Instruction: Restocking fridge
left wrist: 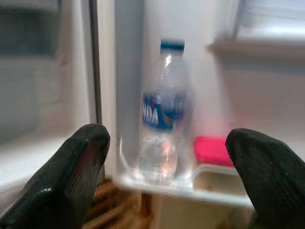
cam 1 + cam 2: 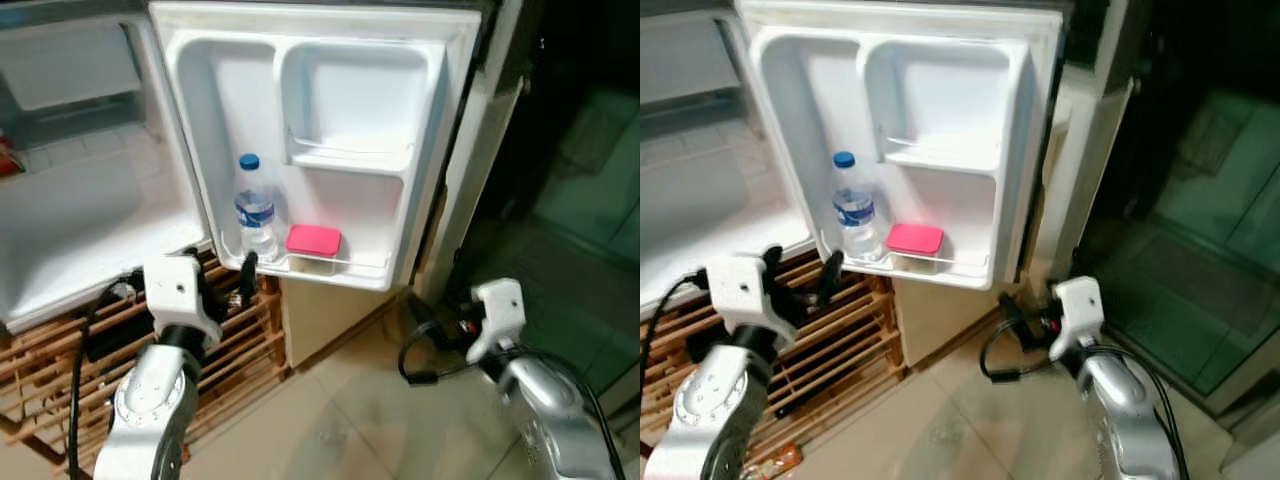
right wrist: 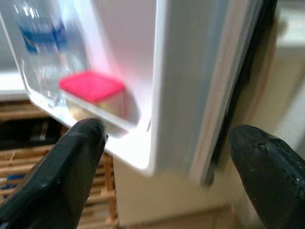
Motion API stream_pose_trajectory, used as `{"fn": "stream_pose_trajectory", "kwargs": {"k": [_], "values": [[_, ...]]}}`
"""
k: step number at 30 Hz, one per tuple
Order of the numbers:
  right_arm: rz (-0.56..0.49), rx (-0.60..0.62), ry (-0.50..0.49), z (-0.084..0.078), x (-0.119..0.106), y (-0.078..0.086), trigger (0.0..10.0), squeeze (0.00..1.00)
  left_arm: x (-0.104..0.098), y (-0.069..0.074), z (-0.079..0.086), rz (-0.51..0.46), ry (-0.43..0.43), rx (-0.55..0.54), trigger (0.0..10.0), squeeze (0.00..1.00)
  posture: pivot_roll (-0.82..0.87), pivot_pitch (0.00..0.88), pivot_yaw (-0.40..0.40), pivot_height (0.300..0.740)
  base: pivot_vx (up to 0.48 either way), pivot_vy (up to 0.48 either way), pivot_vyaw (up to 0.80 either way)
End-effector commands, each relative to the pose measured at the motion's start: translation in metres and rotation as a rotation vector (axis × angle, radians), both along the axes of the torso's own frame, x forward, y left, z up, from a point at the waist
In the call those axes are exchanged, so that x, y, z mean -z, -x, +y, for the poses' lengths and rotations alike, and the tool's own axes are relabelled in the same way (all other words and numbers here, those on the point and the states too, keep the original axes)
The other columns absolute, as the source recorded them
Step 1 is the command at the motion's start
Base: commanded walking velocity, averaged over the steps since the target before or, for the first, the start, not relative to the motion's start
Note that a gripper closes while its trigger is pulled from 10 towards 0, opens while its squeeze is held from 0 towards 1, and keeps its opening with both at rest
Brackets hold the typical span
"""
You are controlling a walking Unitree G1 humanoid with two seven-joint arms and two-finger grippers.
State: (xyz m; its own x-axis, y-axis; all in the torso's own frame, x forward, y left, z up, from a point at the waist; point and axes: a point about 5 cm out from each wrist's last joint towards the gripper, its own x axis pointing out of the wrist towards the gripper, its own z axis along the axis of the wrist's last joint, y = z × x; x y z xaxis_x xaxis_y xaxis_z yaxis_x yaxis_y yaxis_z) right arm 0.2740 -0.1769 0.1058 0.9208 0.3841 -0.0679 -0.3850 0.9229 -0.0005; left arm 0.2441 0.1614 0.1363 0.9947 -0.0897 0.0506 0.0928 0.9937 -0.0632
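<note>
The small white fridge's door (image 2: pixel 330 150) stands wide open. On its lowest door shelf (image 2: pixel 340 266) a clear water bottle (image 2: pixel 255 212) with a blue cap and blue label stands upright at the left end. A pink-lidded box (image 2: pixel 313 240) lies beside it. My left gripper (image 2: pixel 225 270) hangs open just below and in front of the bottle, apart from it; the left wrist view has the bottle (image 1: pixel 164 124) between its black fingertips (image 1: pixel 86 152). My right gripper (image 2: pixel 425 322) is open, low by the door's free-side bottom corner (image 3: pixel 157 157), holding nothing.
The white fridge cavity (image 2: pixel 70 220) opens on the left. A wooden slatted rack (image 2: pixel 240 345) sits under the fridge, close to my left arm. Black cables (image 2: pixel 420 370) loop by my right wrist. Tiled floor (image 2: pixel 350 420) lies ahead; a dark glass doorway (image 2: pixel 590 200) is on the right.
</note>
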Motion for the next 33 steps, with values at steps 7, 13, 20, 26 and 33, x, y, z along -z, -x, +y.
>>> {"fn": "stream_pose_trajectory", "kwargs": {"k": [7,13,20,26,33], "values": [[0.022,-0.036,0.018,0.008,0.006,0.003,10.0,0.0,-0.002,0.0,-0.009,-0.026,0.031,0.032,10.0,0.0,-0.17,0.0,0.016,0.74,0.0,-0.48,0.49],[0.052,-0.041,0.058,0.005,0.014,0.009,10.0,0.0,-0.001,-0.002,-0.012,-0.027,0.034,0.046,10.0,0.0,-0.18,0.0,0.029,0.74,0.0,-0.477,0.52],[0.027,0.033,0.092,-0.003,0.01,-0.003,10.0,0.0,0.005,-0.016,0.002,0.02,0.036,-0.033,10.0,0.0,-0.19,0.0,0.054,0.74,0.12,-0.33,0.53],[-0.03,0.063,0.105,-0.002,-0.007,-0.028,10.0,0.0,0.008,-0.021,0.009,0.05,0.049,-0.088,10.0,0.0,-0.19,0.0,0.064,0.74,0.476,0.0,0.54],[-0.074,0.077,0.109,0.004,-0.018,-0.049,10.0,0.0,0.003,-0.022,0.01,0.017,0.033,-0.094,10.0,0.0,-0.17,0.0,0.059,0.74,0.48,0.0,0.47]]}}
